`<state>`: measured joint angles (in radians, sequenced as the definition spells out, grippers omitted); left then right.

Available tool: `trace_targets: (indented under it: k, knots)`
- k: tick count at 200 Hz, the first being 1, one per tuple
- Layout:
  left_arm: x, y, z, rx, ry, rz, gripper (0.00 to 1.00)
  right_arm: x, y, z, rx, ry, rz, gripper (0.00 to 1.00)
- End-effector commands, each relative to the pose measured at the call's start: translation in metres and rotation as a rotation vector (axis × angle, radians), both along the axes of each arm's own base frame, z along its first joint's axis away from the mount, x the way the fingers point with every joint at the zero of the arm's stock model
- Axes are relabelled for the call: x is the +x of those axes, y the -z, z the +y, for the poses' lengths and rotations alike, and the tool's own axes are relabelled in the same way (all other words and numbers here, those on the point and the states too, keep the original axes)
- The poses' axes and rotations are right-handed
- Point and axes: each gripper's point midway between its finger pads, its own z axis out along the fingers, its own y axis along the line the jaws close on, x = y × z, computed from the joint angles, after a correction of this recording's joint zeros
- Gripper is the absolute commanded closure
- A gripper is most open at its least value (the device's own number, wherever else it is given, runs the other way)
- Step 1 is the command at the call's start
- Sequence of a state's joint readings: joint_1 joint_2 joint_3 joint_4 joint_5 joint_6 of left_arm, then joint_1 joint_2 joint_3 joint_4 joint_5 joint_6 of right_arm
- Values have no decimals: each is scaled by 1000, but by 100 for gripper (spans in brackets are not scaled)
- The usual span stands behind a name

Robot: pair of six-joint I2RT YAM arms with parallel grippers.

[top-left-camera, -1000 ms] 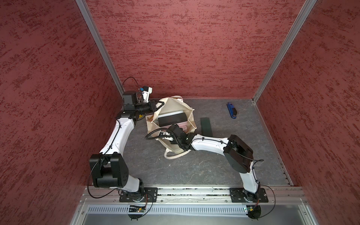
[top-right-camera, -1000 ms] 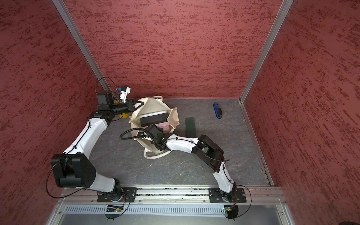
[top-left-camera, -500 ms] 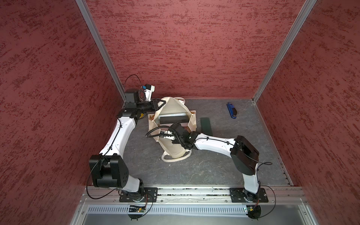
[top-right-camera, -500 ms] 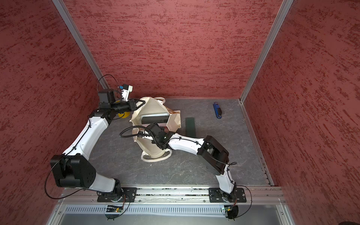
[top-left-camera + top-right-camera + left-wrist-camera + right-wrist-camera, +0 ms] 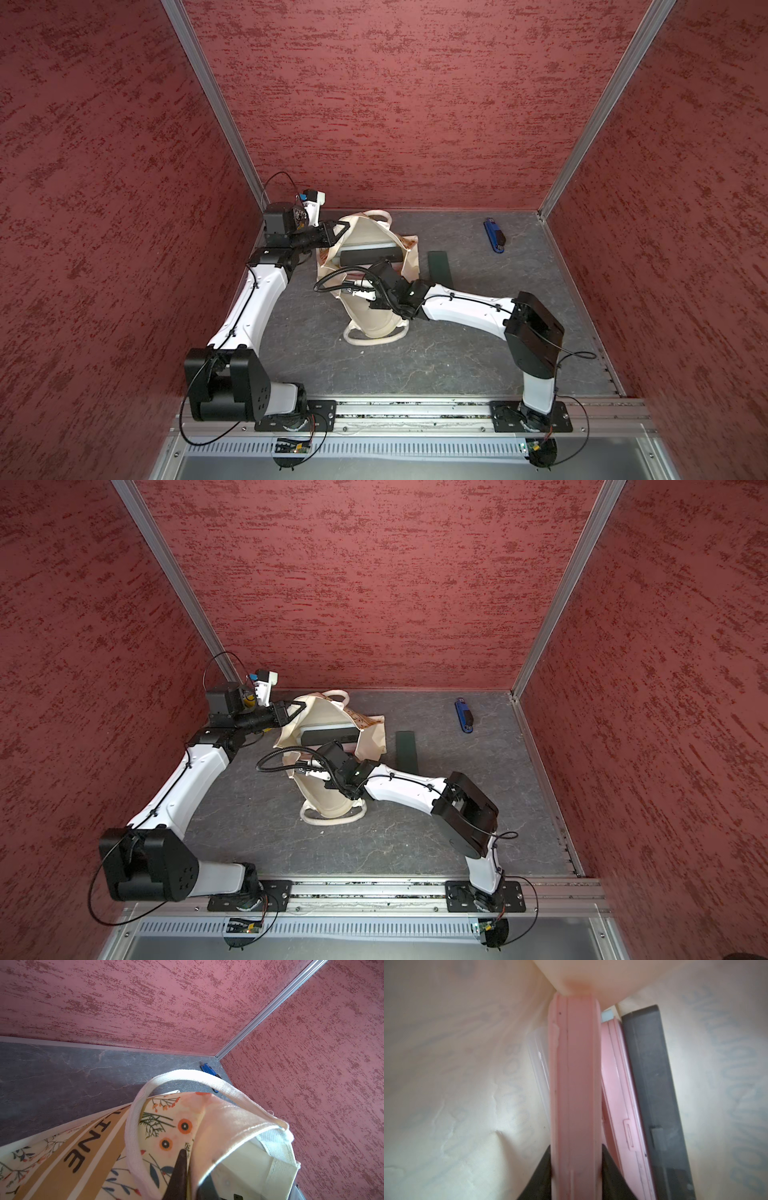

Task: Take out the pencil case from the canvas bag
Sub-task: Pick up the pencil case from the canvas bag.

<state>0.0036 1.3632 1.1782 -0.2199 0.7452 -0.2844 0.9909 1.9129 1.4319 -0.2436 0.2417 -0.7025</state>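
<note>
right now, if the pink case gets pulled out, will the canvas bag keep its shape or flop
Probably flops: the canvas bag sags in folds, its handle lying limp. Its mouth likely collapses without the left gripper pinching the rim. Thin cloth, it may drag along with the pink case.

Woven matt canvas bag (image 5: 375, 325), smooth plastic pink case (image 5: 575, 1084)

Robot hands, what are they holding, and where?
The left hand pinches the canvas bag by its rim. The right hand clamps the pink case across its thin sides.
</note>
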Motion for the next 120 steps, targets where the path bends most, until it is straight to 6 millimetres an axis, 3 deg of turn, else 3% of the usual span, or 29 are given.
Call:
trace_targets:
  k: [1, 56, 104, 120]
  knots:
    - [2, -11, 12, 1, -69, -36, 97, -6, -30, -1, 92, 16, 34, 100]
    - [0, -12, 14, 7, -83, -40, 97, -13, -51, -3, 164, 16, 37, 100]
    - [0, -13, 11, -10, -66, -38, 97, -12, -25, 2, 164, 45, 107, 100]
    - [-1, -14, 10, -15, -64, -36, 97, -7, -8, 3, 157, 51, 128, 100]
